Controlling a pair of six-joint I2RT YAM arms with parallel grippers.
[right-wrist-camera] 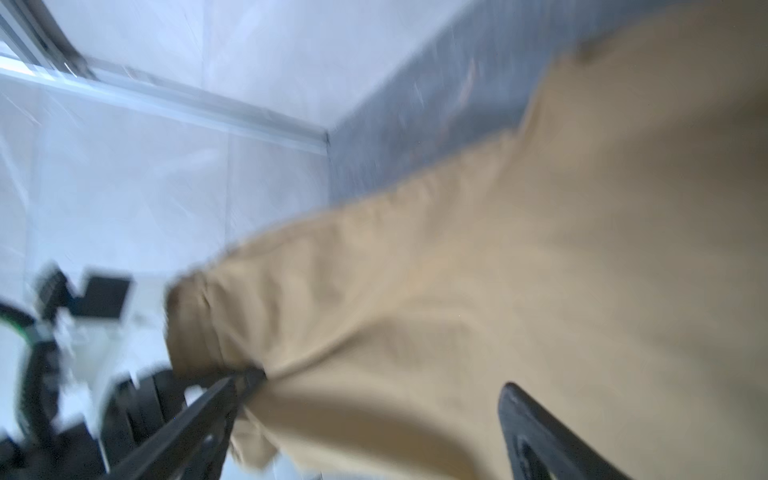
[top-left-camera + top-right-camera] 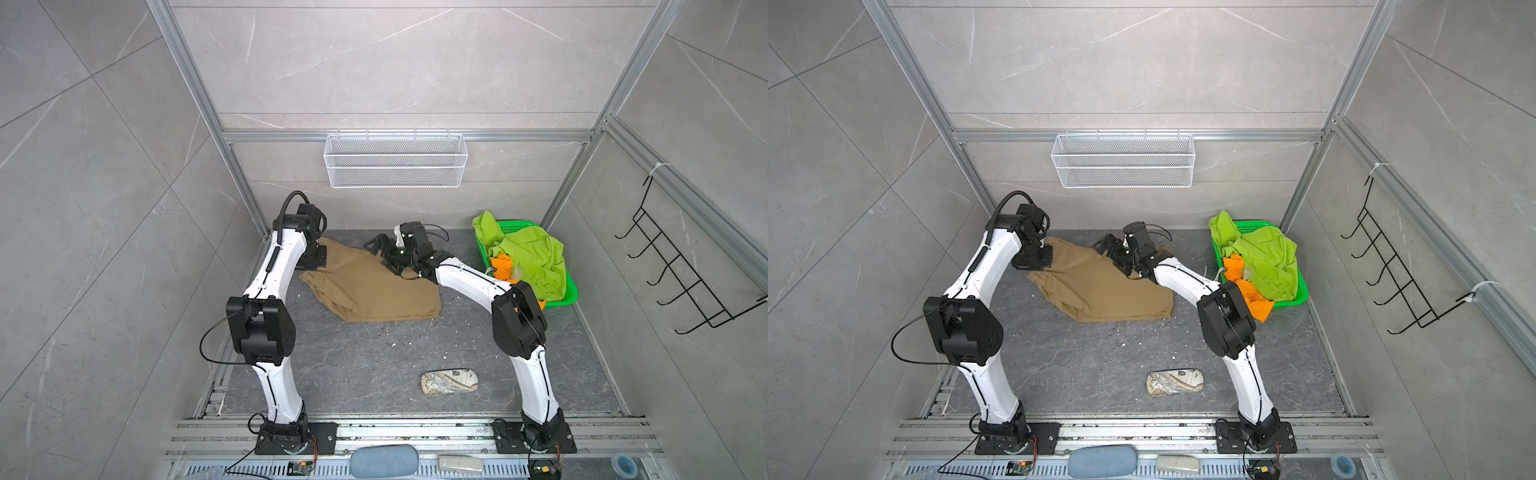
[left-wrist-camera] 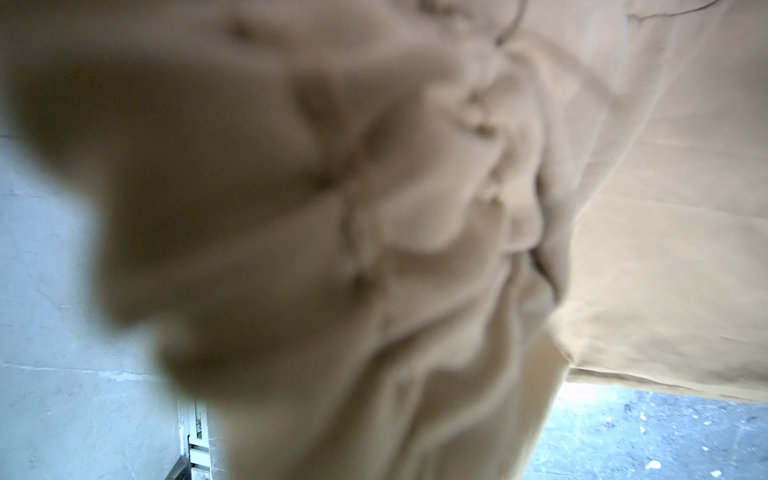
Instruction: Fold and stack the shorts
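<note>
The tan shorts lie spread in the middle of the table. My left gripper is at their far left corner, shut on the cloth. The left wrist view is filled with bunched tan cloth that hides the fingers. My right gripper hovers open over the far edge of the tan shorts, cloth showing between its fingers. The lime green shorts and the orange shorts lie crumpled in the basket at the right.
The green plastic basket stands at the back right. A patterned beige pouch lies near the front. A white wire basket hangs on the back wall, and a black hook rack on the right wall.
</note>
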